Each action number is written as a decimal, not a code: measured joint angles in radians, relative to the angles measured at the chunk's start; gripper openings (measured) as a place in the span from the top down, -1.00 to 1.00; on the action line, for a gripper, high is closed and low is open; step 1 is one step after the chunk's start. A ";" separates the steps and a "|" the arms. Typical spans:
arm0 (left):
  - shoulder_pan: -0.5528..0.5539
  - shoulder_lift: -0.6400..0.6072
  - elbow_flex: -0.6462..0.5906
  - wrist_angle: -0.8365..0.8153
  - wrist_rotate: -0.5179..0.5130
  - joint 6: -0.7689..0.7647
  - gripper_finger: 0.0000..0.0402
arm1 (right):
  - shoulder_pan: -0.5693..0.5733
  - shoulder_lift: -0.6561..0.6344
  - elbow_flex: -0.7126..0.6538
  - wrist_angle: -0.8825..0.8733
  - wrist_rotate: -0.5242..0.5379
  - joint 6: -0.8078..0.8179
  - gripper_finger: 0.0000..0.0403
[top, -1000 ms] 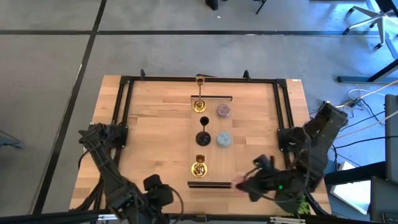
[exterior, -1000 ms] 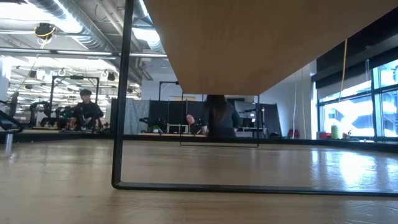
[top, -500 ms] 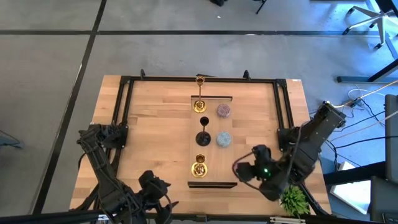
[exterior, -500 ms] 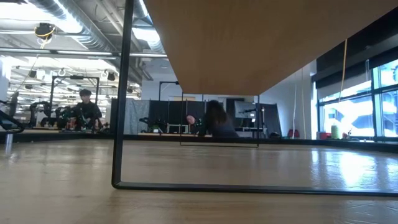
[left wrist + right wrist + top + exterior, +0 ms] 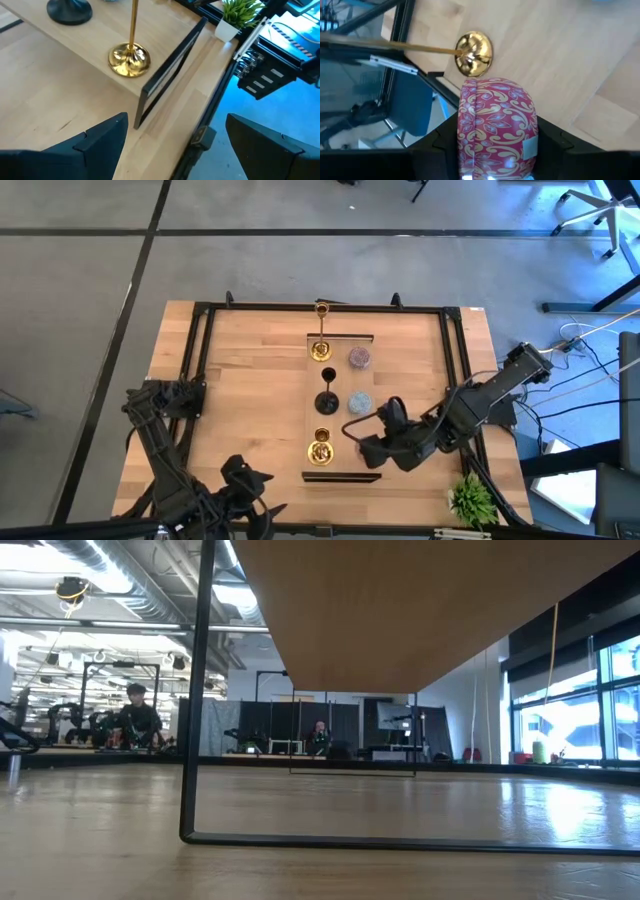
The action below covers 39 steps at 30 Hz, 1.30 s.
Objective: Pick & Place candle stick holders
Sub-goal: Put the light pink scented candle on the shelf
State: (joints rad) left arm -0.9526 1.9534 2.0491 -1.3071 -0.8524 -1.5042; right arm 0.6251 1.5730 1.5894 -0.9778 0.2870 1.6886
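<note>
A raised wooden board [image 5: 341, 383] in the table's middle carries gold [image 5: 320, 448], black [image 5: 326, 402], light-blue [image 5: 359, 405] and mauve [image 5: 358, 358] candle stick holders, each standing on its base. My right gripper [image 5: 358, 432] hangs just right of the board's near end, shut on a low round pink patterned holder [image 5: 497, 125]. The near gold holder [image 5: 474, 48] shows below it. My left gripper [image 5: 175, 150] stands open at the table's near edge, left of the board, with nothing between its fingers. The gold holder's base [image 5: 129, 60] lies ahead of it. My right gripper pinches the pink holder's round side wall [image 5: 470, 135] between its two fingers [image 5: 555, 145], one on each opposite side. The fingers slant downward, coming from the table's right. The holder is lifted clear above the table.
A small green plant [image 5: 470, 498] stands at the near right corner. A black metal frame [image 5: 200, 330] runs round the table's edges. The board's black end frame [image 5: 170, 65] stands at its near end. Bare wood lies left of the board.
My right gripper has carried the pink holder a short way toward the table's far side, uncovering the plant. My left gripper has turned about its wrist while staying in place.
</note>
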 joint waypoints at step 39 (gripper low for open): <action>0.143 0.001 -0.001 -0.168 -0.254 -0.396 -0.66 | 0.259 -0.417 -0.583 0.496 0.204 -0.051 0.17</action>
State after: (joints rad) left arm -0.8092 1.9541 2.0480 -1.4749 -1.1061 -1.8998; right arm 0.8839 1.1565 1.0065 -0.4816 0.4906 1.6379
